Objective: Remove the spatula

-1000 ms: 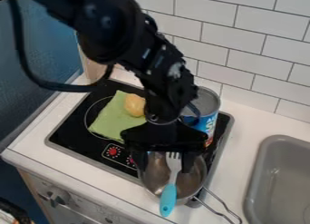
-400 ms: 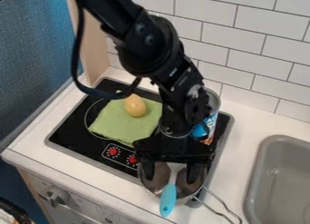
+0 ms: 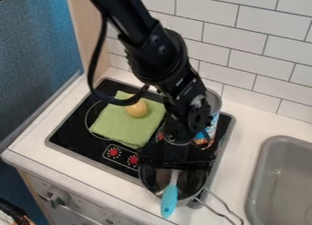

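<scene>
The claw is released, its fingers apart over the metal pot and, as far as the dark overlap shows, astride the neck of the spatula, whose blue handle pokes out over the rim on the claw's near side. To grip well, centre on that neck, descend clear of the pot's wall, close squarely, then lift straight up.
</scene>
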`<state>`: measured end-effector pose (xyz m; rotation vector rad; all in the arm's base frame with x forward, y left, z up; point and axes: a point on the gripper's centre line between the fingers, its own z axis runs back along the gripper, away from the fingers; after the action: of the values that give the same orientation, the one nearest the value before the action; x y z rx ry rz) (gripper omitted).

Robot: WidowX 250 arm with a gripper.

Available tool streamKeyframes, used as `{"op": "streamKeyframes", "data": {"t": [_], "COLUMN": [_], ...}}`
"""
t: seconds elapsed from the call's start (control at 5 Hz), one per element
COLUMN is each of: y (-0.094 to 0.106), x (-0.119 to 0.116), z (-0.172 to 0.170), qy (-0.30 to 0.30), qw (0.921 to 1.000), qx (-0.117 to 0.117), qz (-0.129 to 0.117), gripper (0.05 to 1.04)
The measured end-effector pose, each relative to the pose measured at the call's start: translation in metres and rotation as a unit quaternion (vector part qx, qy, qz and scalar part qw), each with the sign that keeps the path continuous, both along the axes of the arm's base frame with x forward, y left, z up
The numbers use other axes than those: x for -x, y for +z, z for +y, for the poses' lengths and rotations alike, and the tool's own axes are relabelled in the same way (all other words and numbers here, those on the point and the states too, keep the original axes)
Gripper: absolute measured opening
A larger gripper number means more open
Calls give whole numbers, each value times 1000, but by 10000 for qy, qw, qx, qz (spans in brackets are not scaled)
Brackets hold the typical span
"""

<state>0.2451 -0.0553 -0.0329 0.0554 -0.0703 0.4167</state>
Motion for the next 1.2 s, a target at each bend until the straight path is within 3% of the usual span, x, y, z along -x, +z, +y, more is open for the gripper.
{"op": "streamKeyframes", "data": {"t": [0.2, 0.4, 0.6, 0.8, 1.2], "y": [1, 5, 10, 25, 61], "x": [-2, -3, -3, -7, -4], "z": [0, 0, 0, -1, 11], "qy": [-3, 14, 4, 40, 340], "qw": [10000, 10000, 9999, 9996, 9987], "qx": [-5, -19, -18, 35, 63], "qz": [-36, -85, -107, -285, -370], "gripper": [729, 420, 201, 158, 158]}}
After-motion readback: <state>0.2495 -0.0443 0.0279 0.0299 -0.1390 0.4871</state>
